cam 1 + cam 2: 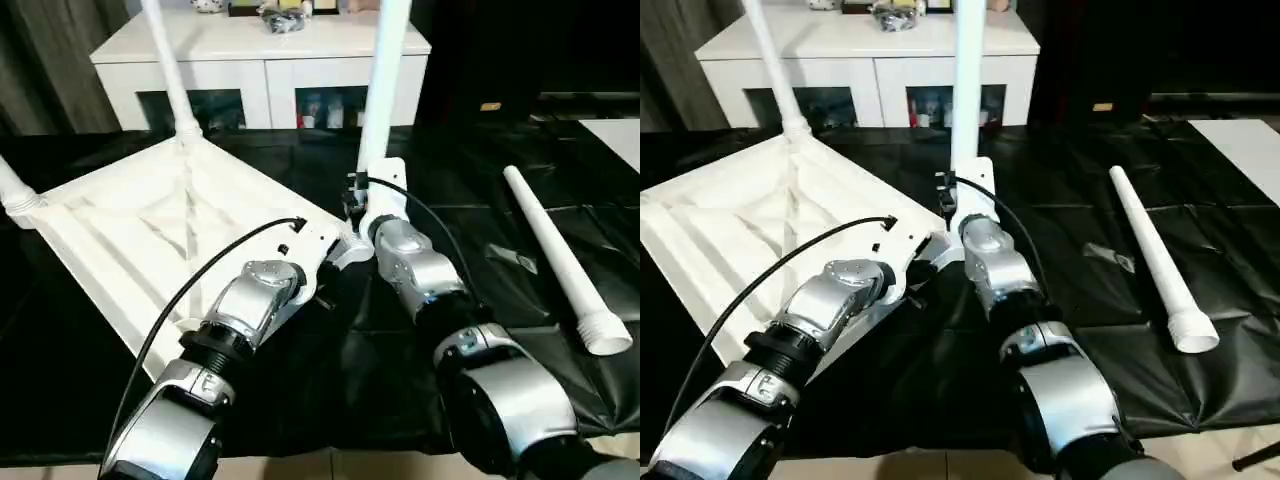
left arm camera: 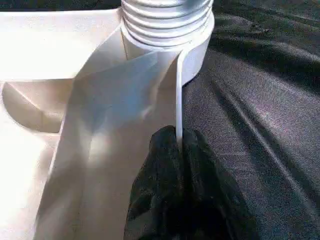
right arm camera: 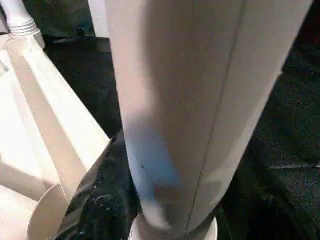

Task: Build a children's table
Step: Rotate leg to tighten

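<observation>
Two silver forearms reach forward over the black-covered bench point(image 1: 420, 390). Left gripper point(image 2: 179, 142): fingers pinched nearly closed on a thin upright rib of the tabletop point(image 1: 150, 240), just below the corner socket; the left wrist view shows the rib's edge running between the black fingertips point(image 2: 200, 165) and a threaded leg end seated in the socket above them. Right gripper point(image 1: 365, 205): fingers closed around the near upright leg point(image 1: 385, 80); the right wrist view shows that leg close up, its tube blocking most of what lies behind, with one black finger point(image 3: 102, 195) against its side and the socket collar at its foot.

The tabletop lies upside down, ribbed underside up, on the left half of the bench. The head views show what the wrist views miss: a second leg point(image 1: 170, 70) standing in the far corner socket, a third leg point(image 1: 12, 190) at the left corner, and a loose fourth leg point(image 1: 560, 255) lying flat on the bench well to the right, threaded end nearest.

Beyond the bench stands a white cabinet point(image 1: 260, 70) with glass doors and small clutter on top.
</observation>
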